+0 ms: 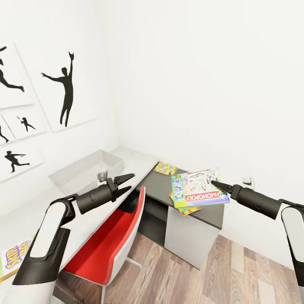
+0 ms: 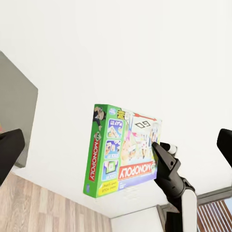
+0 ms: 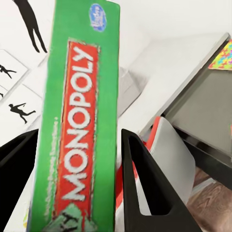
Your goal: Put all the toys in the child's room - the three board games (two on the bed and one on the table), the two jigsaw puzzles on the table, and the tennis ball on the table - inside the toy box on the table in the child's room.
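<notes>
My right gripper [image 1: 217, 185] is shut on the green-edged Monopoly board game [image 1: 198, 188], held flat in the air over the dark-grey end of the table [image 1: 202, 213]. The right wrist view has its green edge [image 3: 79, 121] between the fingers. In the left wrist view the box [image 2: 123, 150] hangs before the white wall. One jigsaw puzzle [image 1: 165, 169] lies on the dark section, another [image 1: 185, 210] peeks out below the held box. The light-grey toy box [image 1: 86, 169] sits on the pale desk top. My left gripper [image 1: 126, 182] is open and empty beside it. The tennis ball is out of view.
A red-seated chair [image 1: 107, 238] with a white shell is tucked under the desk between my arms. A colourful printed game box [image 1: 16, 254] lies at the lower left edge. Black silhouette pictures [image 1: 65, 90] hang on the left wall. Wood-plank floor [image 1: 211, 274] spreads at lower right.
</notes>
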{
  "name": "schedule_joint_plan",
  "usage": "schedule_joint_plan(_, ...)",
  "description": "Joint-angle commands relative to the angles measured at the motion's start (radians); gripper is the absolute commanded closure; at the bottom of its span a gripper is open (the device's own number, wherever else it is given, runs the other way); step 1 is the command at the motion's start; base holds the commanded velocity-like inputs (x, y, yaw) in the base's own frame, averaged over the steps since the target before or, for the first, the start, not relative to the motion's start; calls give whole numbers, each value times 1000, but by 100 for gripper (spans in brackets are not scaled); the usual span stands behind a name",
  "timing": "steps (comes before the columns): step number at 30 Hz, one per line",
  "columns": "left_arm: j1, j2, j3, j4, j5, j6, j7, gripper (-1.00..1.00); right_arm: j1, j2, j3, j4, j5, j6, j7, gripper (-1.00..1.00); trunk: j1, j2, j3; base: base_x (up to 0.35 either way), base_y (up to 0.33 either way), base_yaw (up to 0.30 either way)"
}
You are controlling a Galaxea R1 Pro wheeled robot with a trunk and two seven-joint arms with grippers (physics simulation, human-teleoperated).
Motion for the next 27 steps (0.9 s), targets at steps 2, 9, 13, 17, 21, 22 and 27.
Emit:
schedule_joint_plan(2, -1, 0, 0, 0, 4, 4, 4, -100, -1, 0, -1, -1, 1, 6, 8, 100, 1, -2, 0, 0, 0, 226)
schedule_joint_plan(9, -1, -1, -1, 0, 4, 4, 4, -100, 0, 0, -1, -1, 1, 6, 8, 100, 1, -2, 6, 0, 0, 227)
schedule_joint_plan(13, -1, -3, -1, 0, 4, 4, 5, -100, 0, 0, -1, -1, 1, 6, 8, 100, 1, -2, 9, 0, 0, 238)
schedule_joint_plan(17, 0, -1, 1, 0, 4, 4, 4, -100, 0, 0, -1, -1, 1, 6, 8, 100, 1, -2, 13, 0, 0, 245)
schedule_joint_plan(21, 0, -1, 2, 0, 4, 4, 4, -100, 0, 0, -1, -1, 1, 6, 8, 100, 1, -2, 16, 22, -9, 251)
schedule_joint_plan(22, 0, -1, 2, 0, 4, 4, 4, -100, 0, 0, -1, -1, 1, 6, 8, 100, 1, -2, 16, 71, -47, 256)
schedule_joint_plan(27, -1, 0, 2, 0, 4, 4, 4, -100, 1, 0, -1, -1, 1, 6, 8, 100, 1, -2, 20, 133, -101, 261)
